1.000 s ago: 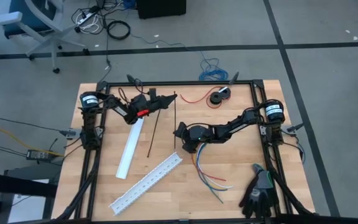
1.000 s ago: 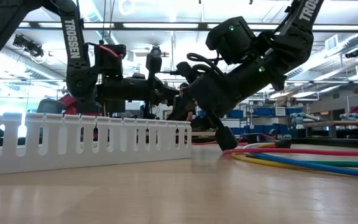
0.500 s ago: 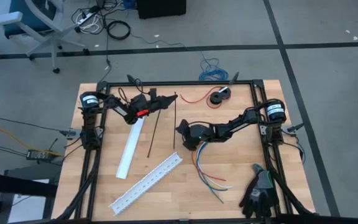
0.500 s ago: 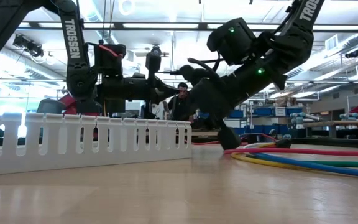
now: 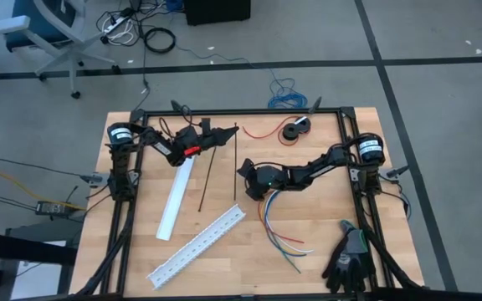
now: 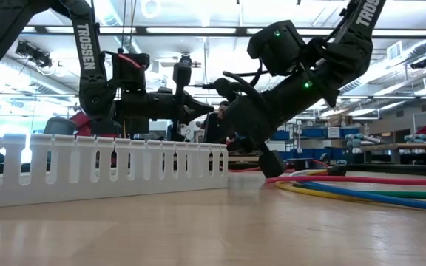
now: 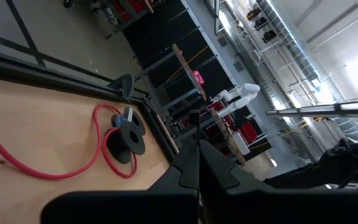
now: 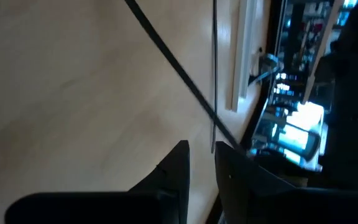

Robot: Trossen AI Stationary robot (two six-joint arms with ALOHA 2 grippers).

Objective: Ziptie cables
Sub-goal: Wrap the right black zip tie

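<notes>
The cables (image 5: 274, 227) lie fanned on the wood near the table's right front, and they show as coloured lines on the table in the low view (image 6: 361, 189). Their black-sleeved end (image 5: 266, 199) lies just under my right arm. My right gripper (image 5: 243, 173) points toward the table's left, low over the table. Its fingers (image 8: 202, 149) stand a narrow gap apart beside a straight black strip (image 5: 234, 167). My left gripper (image 5: 231, 131) is shut and hangs level above the far part of the table (image 6: 202, 109).
A second black strip (image 5: 207, 180) lies farther left. A white slotted duct (image 5: 197, 248) and a flat white cover (image 5: 176, 196) lie at the left front. A thin red wire (image 5: 262, 131) and a black spool (image 5: 295, 130) sit by the far edge. A black glove (image 5: 347, 259) lies at the right front.
My right gripper has turned a little at the wrist and edged slightly toward the far edge, staying low over the table. The cables and the strips lie as before.
</notes>
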